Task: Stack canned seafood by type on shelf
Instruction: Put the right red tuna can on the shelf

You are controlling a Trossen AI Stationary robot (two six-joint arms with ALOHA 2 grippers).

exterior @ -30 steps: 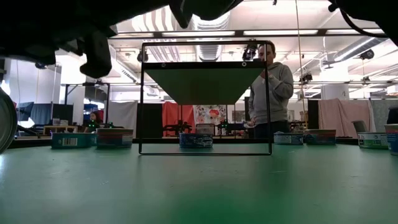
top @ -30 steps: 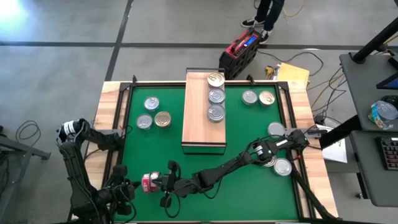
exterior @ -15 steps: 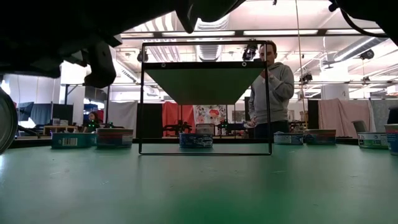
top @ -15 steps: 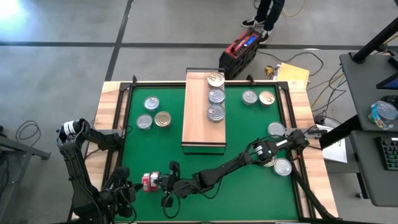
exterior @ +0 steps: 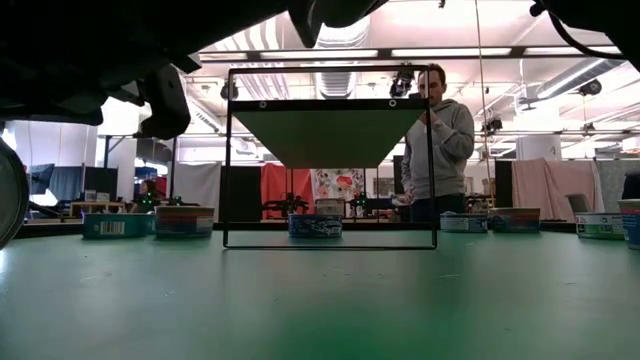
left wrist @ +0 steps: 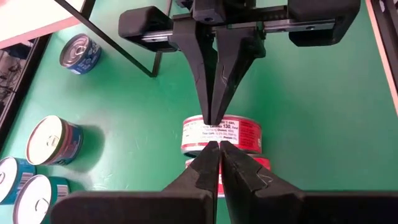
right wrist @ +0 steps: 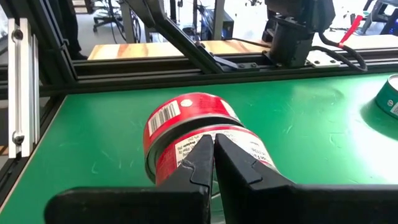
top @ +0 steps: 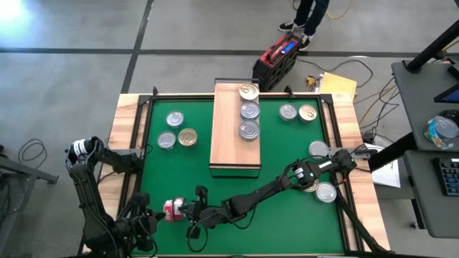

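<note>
Red cans: two red-labelled cans (left wrist: 220, 135) lying on their sides, end to end, at the near left part of the green mat (top: 287, 150), seen in the high view as a small red shape (top: 171, 210) between the two grippers.
Left gripper: (top: 147, 215) low at the near left corner of the table, fingers (left wrist: 205, 165) pressed together with nothing between them; the tips point at the red cans from one side and are by the outer end of the nearer one.
Right gripper: (top: 192, 212) reached across the mat to the other side of the red cans, fingers (right wrist: 200, 155) closed tip to tip and empty; the tips are at the outer end of the can nearer this gripper.
Relation: the red cans lie between the two closed pairs of tips, which face each other across them; neither pair clamps a can.
Shelf: (top: 228, 143) light-wood board at the middle far part of the mat, carrying three tins (top: 249, 110) in a row along its right side, the far one gold-lidded.
Loose tins left: three (top: 176, 130) on the mat left of the shelf, one gold.
Loose tins right: two (top: 297, 112) near the far right corner, others (top: 325, 192) beside the right arm at the right edge.
Person: (exterior: 440, 145) stands beyond the table in the low view.
</note>
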